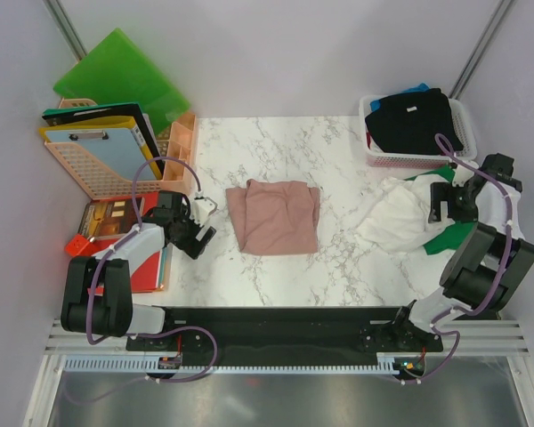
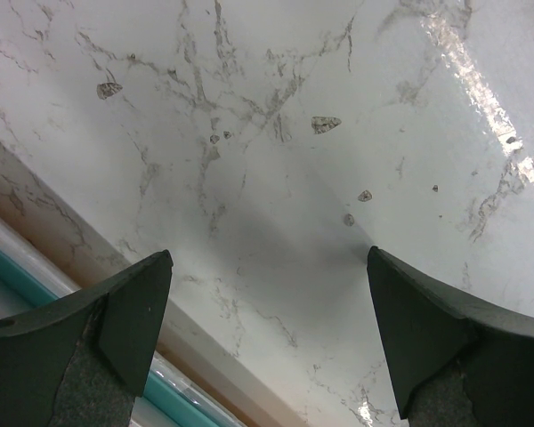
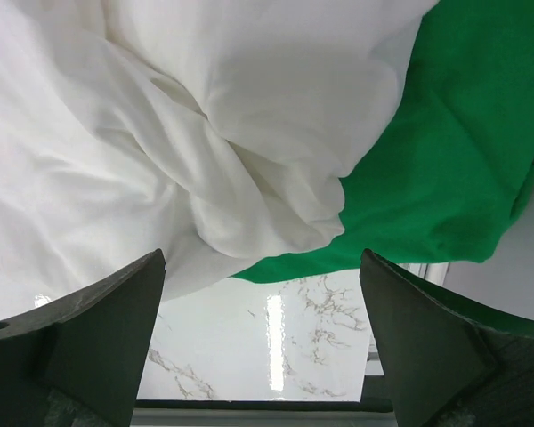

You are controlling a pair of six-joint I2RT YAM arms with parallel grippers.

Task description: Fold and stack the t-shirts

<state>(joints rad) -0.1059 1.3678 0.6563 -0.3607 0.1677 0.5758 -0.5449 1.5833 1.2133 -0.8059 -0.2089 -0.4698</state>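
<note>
Pink t-shirt [image 1: 274, 216]: I see it lying folded into a rough rectangle at the middle of the surface [image 1: 338, 267], well apart from both arms.
White t-shirt [image 1: 393, 222]: crumpled in a loose heap on the right side of the surface, just in front of the basket [image 1: 408, 161].
Green t-shirt [image 1: 451, 237]: bunched against the white one at the right edge; in my right wrist view the white folds lie over part of the green cloth [image 3: 445, 169].
Black t-shirt [image 1: 416, 120]: piled in the basket at the far right corner, with a bit of blue t-shirt [image 1: 416, 89] showing behind it.
Left jaws: wide apart and holding nothing. My left wrist view has only bare marble between them, with the surface's left edge and some teal and red edges at the lower left.
Left arm [image 1: 138, 245]: reaches in from the left, its tip near the left edge of the surface, to the left of the pink t-shirt.
Right jaws: wide apart and holding nothing. They are over the right part of the white and green heap, with white and green cloth below and between them. I cannot tell whether they touch the cloth.
Left clutter: an orange crate [image 1: 80, 169] with clipboards, a green folder [image 1: 120, 76] leaning behind it and a red folder [image 1: 80, 245] in front.
</note>
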